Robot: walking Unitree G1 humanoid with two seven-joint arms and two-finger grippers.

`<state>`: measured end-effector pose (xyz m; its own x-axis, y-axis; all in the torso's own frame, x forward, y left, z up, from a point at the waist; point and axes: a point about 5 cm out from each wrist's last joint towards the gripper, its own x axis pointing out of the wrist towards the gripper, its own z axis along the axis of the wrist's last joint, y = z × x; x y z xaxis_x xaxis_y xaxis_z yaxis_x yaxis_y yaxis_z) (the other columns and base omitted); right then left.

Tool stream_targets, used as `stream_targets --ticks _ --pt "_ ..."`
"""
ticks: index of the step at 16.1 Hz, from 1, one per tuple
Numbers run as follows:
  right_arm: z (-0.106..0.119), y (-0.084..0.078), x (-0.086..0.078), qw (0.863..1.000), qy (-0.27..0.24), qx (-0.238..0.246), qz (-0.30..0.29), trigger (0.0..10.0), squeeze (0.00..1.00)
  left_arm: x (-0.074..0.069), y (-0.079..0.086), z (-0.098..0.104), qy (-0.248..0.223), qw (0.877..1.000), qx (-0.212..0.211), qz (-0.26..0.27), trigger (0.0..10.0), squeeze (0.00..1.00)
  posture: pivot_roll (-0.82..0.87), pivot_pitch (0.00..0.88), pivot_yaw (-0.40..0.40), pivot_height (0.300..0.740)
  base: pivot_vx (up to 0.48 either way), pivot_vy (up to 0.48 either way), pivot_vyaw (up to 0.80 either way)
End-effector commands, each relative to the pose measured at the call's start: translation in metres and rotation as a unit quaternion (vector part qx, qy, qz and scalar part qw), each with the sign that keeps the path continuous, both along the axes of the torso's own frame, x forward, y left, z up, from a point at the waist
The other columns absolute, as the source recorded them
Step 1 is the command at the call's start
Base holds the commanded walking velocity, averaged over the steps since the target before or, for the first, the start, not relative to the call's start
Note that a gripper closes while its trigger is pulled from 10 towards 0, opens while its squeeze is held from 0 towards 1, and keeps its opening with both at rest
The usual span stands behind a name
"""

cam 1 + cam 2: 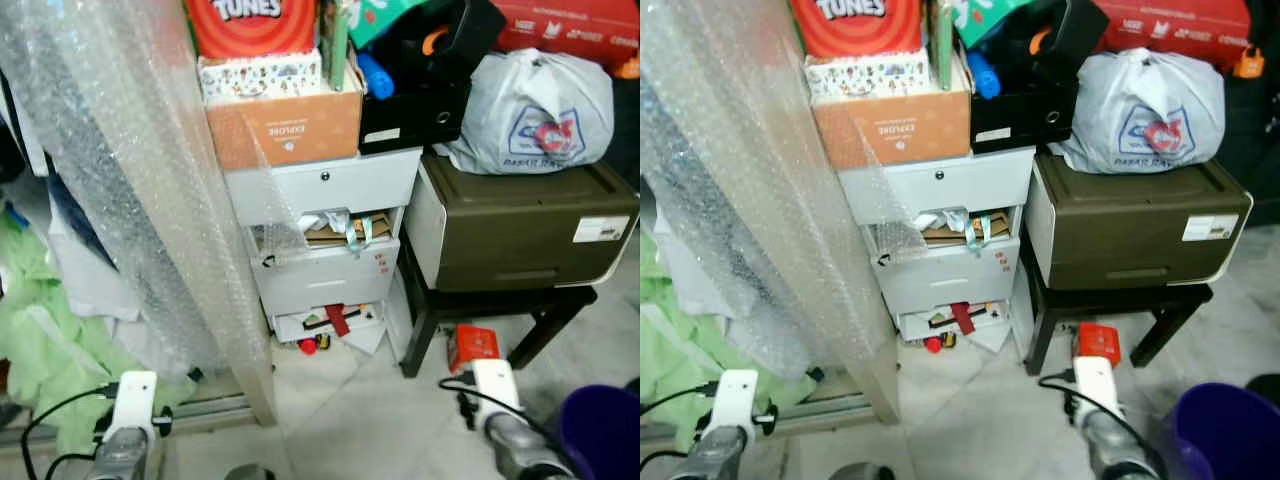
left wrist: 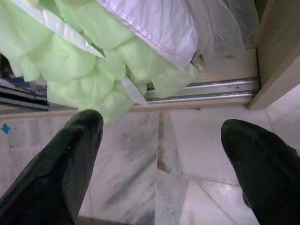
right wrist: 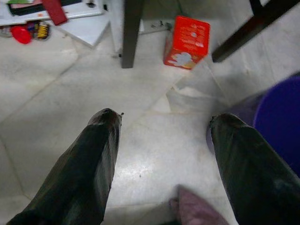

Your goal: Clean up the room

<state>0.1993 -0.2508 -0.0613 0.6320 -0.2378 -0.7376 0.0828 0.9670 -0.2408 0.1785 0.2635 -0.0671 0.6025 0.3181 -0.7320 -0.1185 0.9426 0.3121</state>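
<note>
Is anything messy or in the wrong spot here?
Yes. A red box lies on the floor under the dark stand. The white drawers hang open with papers sticking out, and bits have spilled at the bottom. Green cloth is heaped in the bottom of the open wardrobe to the left.

A small red box (image 3: pixel 187 41) lies on pale grey marbled floor (image 3: pixel 93 103) beneath a dark-legged bench (image 1: pixel 500 300). To the right, a purple bin (image 1: pixel 1225 435); far left, light green cloth (image 2: pixel 79 61) — beside clear bubble wrap (image 1: pixel 130 170). The drawer unit (image 1: pixel 325 240) is white, the cardboard box (image 1: pixel 285 125) orange-brown.
</note>
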Motion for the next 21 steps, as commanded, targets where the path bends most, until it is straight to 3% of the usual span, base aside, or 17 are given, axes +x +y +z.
stream_targets --ticks 1,14,21 --pt "-0.0005 0.0060 0.0026 1.000 -0.002 0.008 0.004 10.0 0.00 0.0000 0.0047 0.0016 0.001 1.000 0.007 0.000 10.0 0.00 -0.04 0.000 0.030 0.740 0.000 0.304 -0.80" --pt "-0.0035 0.0064 -0.0024 1.000 0.014 0.000 0.026 10.0 0.00 -0.0037 0.0033 -0.0008 0.009 1.000 0.008 -0.006 10.0 0.00 -0.04 0.000 0.026 0.740 0.000 0.305 -0.05" --pt "-0.0026 0.0100 0.0004 0.999 0.006 -0.001 0.034 10.0 0.00 -0.0060 0.0034 -0.0017 0.014 1.000 0.016 -0.018 10.0 0.00 -0.04 0.000 0.027 0.740 0.000 0.000 0.00"
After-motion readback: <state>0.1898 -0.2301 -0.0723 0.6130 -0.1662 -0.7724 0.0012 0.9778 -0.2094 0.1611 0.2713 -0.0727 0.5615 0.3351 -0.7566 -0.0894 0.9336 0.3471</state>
